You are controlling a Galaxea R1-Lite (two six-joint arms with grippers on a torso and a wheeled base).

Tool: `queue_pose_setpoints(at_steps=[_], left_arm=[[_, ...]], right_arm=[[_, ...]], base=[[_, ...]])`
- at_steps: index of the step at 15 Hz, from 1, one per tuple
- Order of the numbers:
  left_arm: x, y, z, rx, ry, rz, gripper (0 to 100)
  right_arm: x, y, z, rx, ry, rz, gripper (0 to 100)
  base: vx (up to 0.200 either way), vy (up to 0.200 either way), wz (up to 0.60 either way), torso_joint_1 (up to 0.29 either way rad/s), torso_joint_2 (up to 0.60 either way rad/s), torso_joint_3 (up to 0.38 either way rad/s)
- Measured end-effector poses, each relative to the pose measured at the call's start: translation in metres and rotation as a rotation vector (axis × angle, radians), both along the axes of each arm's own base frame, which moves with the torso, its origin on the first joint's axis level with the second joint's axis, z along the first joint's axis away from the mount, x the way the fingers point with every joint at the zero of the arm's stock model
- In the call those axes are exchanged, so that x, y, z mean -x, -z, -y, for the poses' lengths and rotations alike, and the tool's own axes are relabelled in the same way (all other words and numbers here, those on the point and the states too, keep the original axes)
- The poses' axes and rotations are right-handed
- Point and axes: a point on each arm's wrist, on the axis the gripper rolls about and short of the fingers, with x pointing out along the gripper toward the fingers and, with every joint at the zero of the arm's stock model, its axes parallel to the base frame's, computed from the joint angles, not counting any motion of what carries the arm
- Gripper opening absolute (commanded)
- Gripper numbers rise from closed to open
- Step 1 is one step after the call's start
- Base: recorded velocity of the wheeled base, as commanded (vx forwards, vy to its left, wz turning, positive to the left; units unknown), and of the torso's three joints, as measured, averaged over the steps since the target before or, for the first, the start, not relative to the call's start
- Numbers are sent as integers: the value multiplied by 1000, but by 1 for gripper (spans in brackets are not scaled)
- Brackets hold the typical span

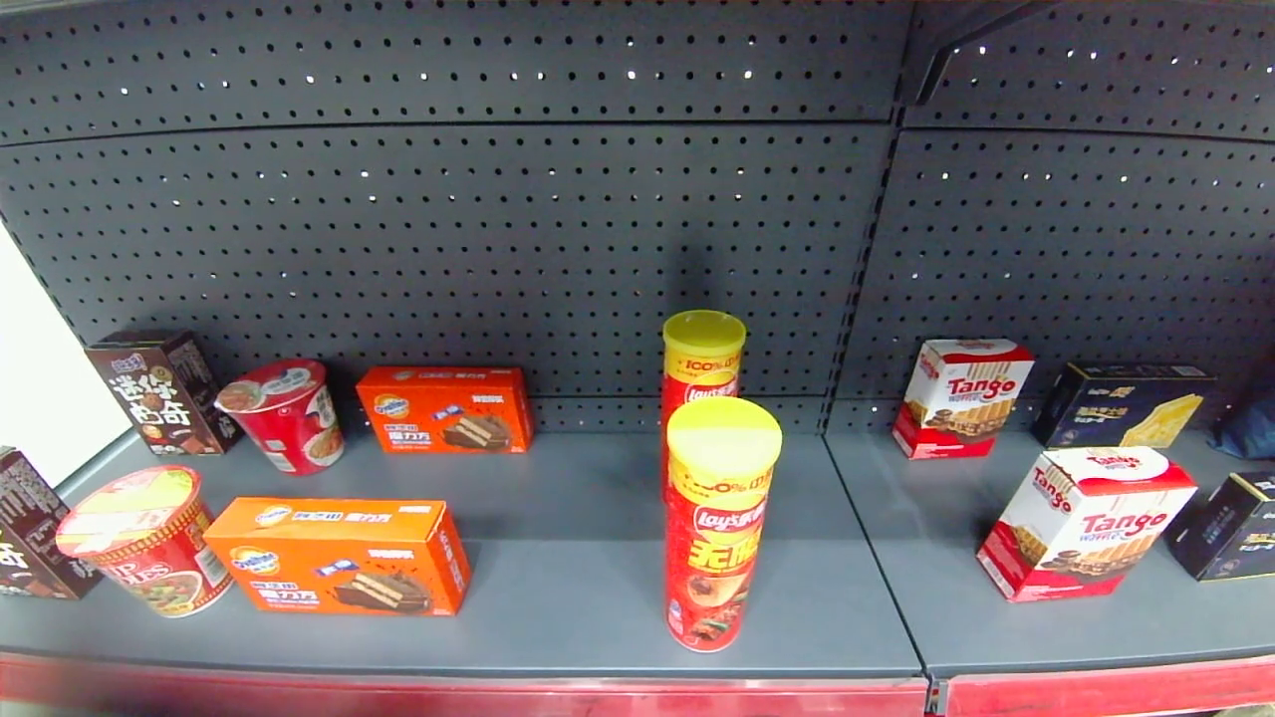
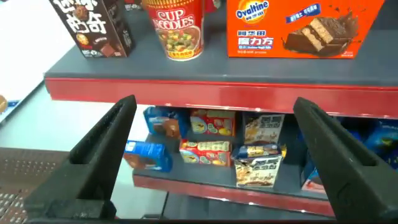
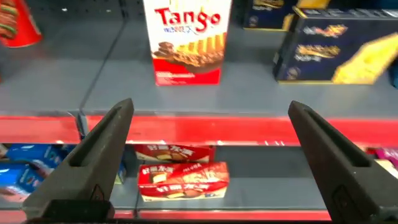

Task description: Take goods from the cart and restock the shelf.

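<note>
The grey shelf (image 1: pixel 578 558) carries rows of goods. Two red chip cans with yellow lids stand in the middle, one at the front (image 1: pixel 719 523) and one behind it (image 1: pixel 702 368). Left of them lie two orange wafer boxes (image 1: pixel 344 556) (image 1: pixel 445 408), two red cup noodles (image 1: pixel 149 538) (image 1: pixel 287 413) and dark biscuit boxes (image 1: pixel 159 390). On the right stand two red-and-white wafer boxes (image 1: pixel 1086 523) (image 1: pixel 961 396). My left gripper (image 2: pixel 211 162) hangs open below and in front of the shelf's red edge (image 2: pixel 224 90), near the cup noodles (image 2: pixel 177 28). My right gripper (image 3: pixel 208 165) is open in front of a red-and-white wafer box (image 3: pixel 186 40).
Dark boxes with yellow print (image 1: pixel 1126 403) (image 1: pixel 1230 523) sit at the far right. A pegboard wall (image 1: pixel 498 219) backs the shelf. A lower shelf holds more snack boxes (image 2: pixel 214 146) (image 3: pixel 183 180). Bare shelf floor lies between the orange boxes and the chip cans.
</note>
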Motion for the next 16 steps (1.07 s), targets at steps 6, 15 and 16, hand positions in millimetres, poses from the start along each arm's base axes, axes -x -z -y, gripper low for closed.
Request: queue_pose_setpoints(at_steps=[6,15,16], left_arm=[[-9,11,4,62,164,106,100],[-9,13,4,51,171,100,100],[-9,13,4,51,170,99,100]], right_arm=[[13,16,-4,-19,-145,79,100],[14,15,-5,-34,-177,92,100],[14,15,-5,-35,-178,91,100]], base=[[0,0,0,0,0,0],[0,0,0,0,0,0],[0,-200,0,2,7,2]])
